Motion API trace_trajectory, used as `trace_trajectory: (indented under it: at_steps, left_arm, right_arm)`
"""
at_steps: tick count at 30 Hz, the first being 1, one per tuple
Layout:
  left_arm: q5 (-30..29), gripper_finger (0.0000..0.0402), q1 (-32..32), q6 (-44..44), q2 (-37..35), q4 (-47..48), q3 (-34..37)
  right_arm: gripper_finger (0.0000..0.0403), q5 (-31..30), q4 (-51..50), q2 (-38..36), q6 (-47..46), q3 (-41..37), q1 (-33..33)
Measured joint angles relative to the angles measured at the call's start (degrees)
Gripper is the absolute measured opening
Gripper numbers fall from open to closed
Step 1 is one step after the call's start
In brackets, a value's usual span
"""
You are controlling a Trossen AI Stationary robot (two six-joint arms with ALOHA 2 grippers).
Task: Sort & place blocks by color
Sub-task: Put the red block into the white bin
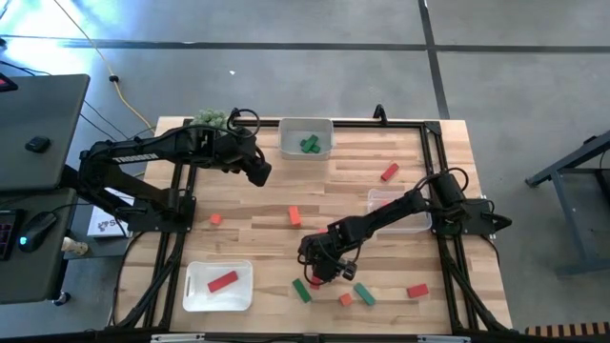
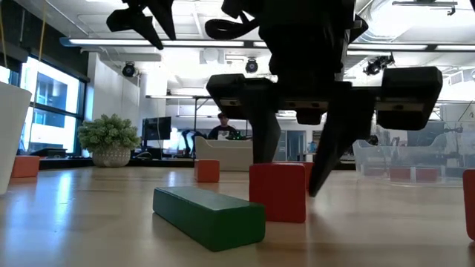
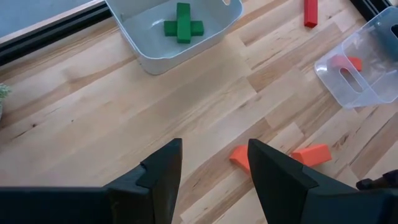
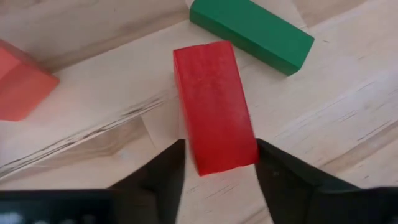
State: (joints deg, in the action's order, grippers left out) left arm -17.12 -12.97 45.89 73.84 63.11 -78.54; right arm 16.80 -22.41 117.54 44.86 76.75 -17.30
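Wooden worktop [image 1: 257, 205]: blocks are scattered over it. White tray [image 1: 218, 285]: one red block is held in it. Second white tray [image 1: 306, 138]: green blocks [image 1: 309, 144] are contained. Right tool [image 4: 217, 163]: lowered at the near middle, fingers parted, a red block [image 4: 214, 106] bracketed between the tips; a green block [image 4: 252, 31] is seen just beside. Left tool [image 3: 214, 165]: held open and empty near the green tray.

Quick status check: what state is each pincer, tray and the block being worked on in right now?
Right pincer: open, straddling the red block, which lies flat on the table.
Left pincer: open, empty, raised.
Green-block tray: upright, holds green blocks.
Front white tray: holds one red block.
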Motion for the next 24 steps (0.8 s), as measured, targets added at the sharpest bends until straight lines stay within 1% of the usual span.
trace_trajectory:
  at_steps: [3, 4, 9, 12, 22, 24]
  left_arm:
    - [0.0, 0.0172, 0.0, 0.0, 0.0, 0.0, 0.0]
    - [0.0, 0.0172, 0.0, 0.0, 0.0, 0.0, 0.0]
    - [0.0, 0.0172, 0.0, 0.0, 0.0, 0.0, 0.0]
    - [0.3, 0.0172, 0.0, 0.01, 0.0, 0.0, 0.0]
    - [7.16, 0.0172, 0.0, 1.09, 0.0, 0.0, 0.0]
    - [8.48, 0.0172, 0.0, 1.09, 0.0, -0.02, 0.0]
  right_arm:
    - [0.0113, 0.22, 0.02, -0.06, -0.63, 0.0, 0.0]
    - [0.0106, 0.22, 0.02, -0.07, -1.32, 0.0, 0.0]
    - [0.0106, -0.51, -0.7, -0.15, -3.06, 0.0, 0.0]
    - [0.0106, -3.0, -1.76, -0.69, -3.06, 0.0, 0.09]
    - [0.0106, -12.81, -3.31, -6.47, -4.1, 0.0, 3.2]
    - [0.0106, -14.32, -3.18, -8.08, -5.51, 0.0, 4.18]
